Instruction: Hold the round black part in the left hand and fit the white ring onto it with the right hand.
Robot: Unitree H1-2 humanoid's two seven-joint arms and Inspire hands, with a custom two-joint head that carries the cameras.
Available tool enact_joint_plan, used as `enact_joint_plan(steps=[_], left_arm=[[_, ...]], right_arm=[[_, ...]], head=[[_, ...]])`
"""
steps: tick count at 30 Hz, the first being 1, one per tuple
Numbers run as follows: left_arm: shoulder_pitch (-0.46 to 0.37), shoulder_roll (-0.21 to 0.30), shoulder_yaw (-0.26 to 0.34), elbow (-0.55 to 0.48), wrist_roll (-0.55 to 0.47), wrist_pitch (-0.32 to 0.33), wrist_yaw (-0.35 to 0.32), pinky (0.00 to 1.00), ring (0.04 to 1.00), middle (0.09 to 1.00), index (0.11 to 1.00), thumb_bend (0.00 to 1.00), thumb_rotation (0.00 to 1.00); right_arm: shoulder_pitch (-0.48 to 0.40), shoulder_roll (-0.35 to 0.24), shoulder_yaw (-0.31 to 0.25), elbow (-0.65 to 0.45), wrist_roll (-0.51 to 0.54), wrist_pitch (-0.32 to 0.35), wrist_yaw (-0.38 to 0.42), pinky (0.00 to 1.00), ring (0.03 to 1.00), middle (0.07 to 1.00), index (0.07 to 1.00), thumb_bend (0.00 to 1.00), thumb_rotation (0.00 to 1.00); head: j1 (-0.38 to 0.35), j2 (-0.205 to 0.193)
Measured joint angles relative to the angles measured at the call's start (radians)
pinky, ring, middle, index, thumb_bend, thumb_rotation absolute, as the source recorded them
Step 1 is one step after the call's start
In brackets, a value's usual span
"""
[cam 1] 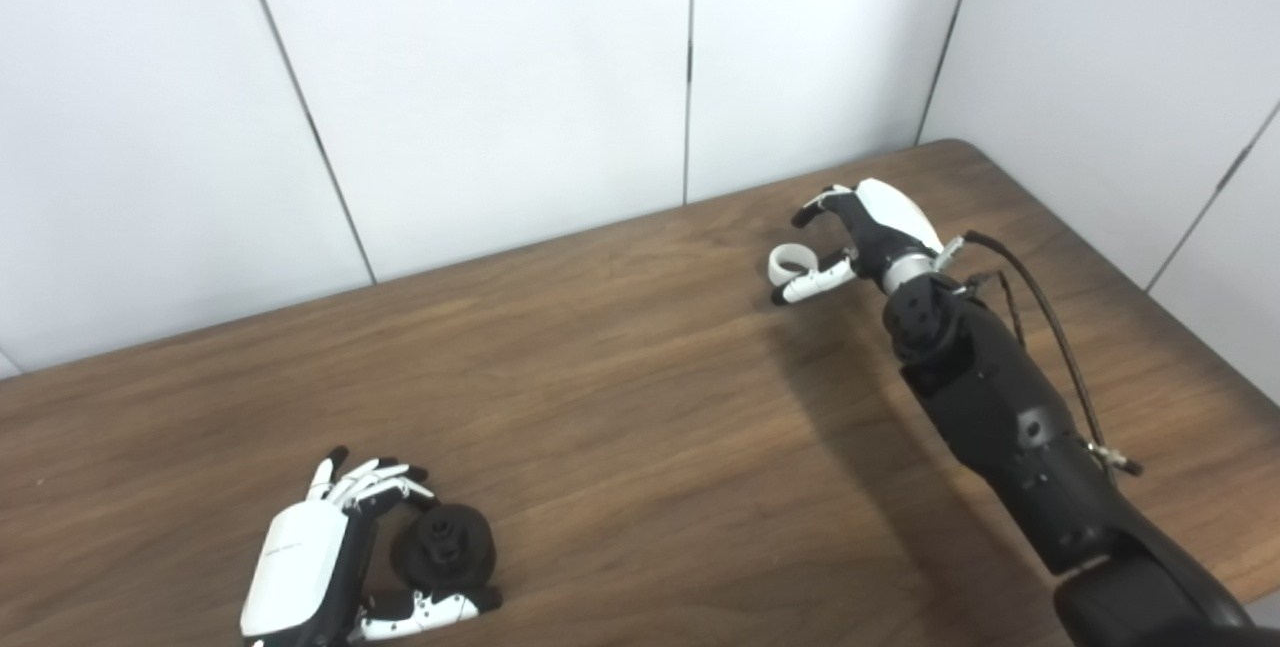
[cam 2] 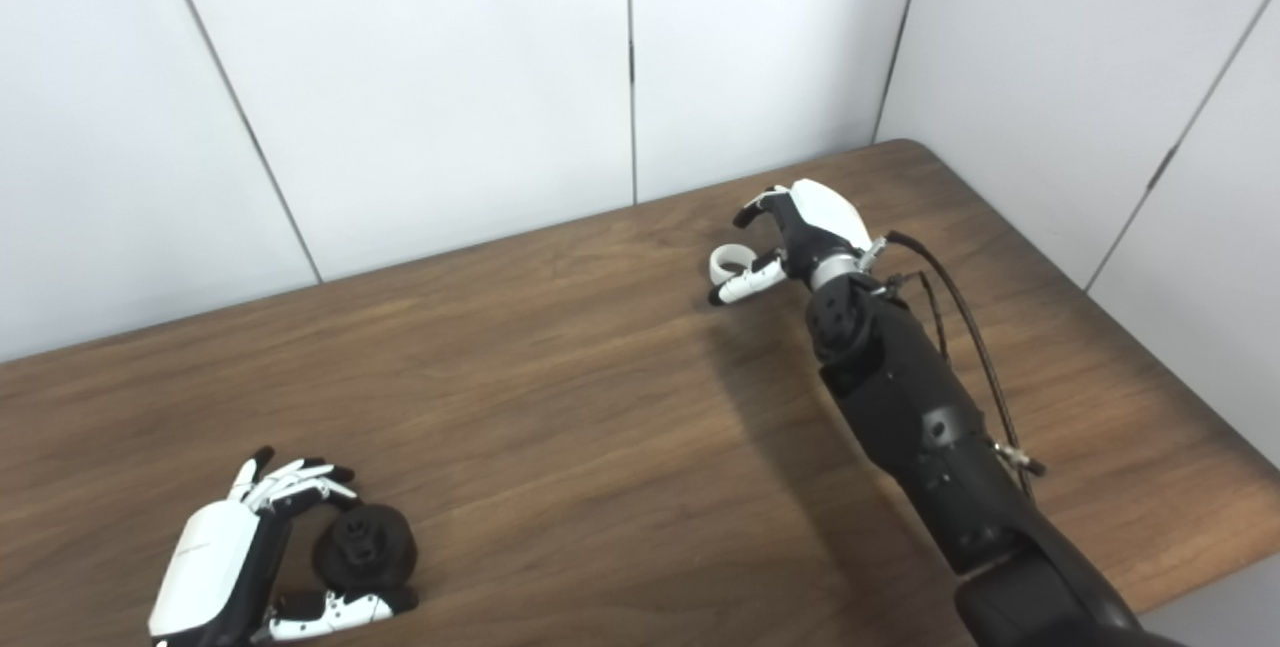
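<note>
In the left eye view, the left hand [cam 1: 310,567] lay low on the worktop [cam 1: 620,407] at about seven o'clock, its fingers [cam 1: 370,480] curled round the round black part [cam 1: 443,547], which sat just at its three o'clock side with the thumb beneath it; whether the part was lifted or resting on the wood could not be told. The right hand [cam 1: 860,232] was far off at about two o'clock, its fingers spread wide round the white ring [cam 1: 792,261], which lay at its nine o'clock side, touching or just beside them; a firm hold could not be confirmed. In the right eye view, the ring [cam 2: 732,261] and the black part [cam 2: 364,549] stood well apart, the part lying toward eight o'clock from the ring, its hub facing up. Bare wood lay between them, so nothing blocked the crossing; the right arm would likely have to carry the ring there.
</note>
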Motion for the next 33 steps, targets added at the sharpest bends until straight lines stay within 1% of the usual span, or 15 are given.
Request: enact_joint_plan(steps=[4,10,17,23,33], left_arm=[[0.001,0.000,0.004,-0.002,0.000,0.000,-0.001,1.00,0.847,0.752,0.484,0.52,0.05],[0.005,0.000,0.012,-0.003,-0.001,-0.001,-0.001,1.00,0.849,0.752,0.484,0.52,0.05],[0.007,0.000,0.016,-0.005,0.001,-0.001,-0.004,1.00,0.851,0.754,0.484,0.52,0.05],[0.012,0.000,0.022,-0.011,0.001,-0.001,-0.010,1.00,0.850,0.753,0.484,0.52,0.05],[0.020,0.003,0.026,-0.018,0.004,-0.001,-0.012,1.00,0.847,0.751,0.484,0.52,0.05]], right_arm=[[-0.023,0.002,0.014,0.032,-0.012,0.000,0.002,1.00,1.000,0.928,0.712,0.87,0.22],[-0.026,0.002,0.026,0.058,-0.033,0.000,0.020,1.00,1.000,0.912,0.694,0.85,0.20],[-0.026,0.002,0.025,0.061,-0.036,0.000,0.024,1.00,1.000,0.888,0.667,0.84,0.19],[-0.024,-0.001,0.025,0.063,-0.039,0.000,0.025,1.00,1.000,0.900,0.655,0.84,0.20],[-0.018,-0.001,0.002,0.064,-0.052,0.000,0.031,1.00,0.991,0.906,0.639,0.83,0.20]], head=[[-0.002,0.005],[0.011,0.008],[0.014,0.011],[0.015,0.012],[0.015,0.014]])
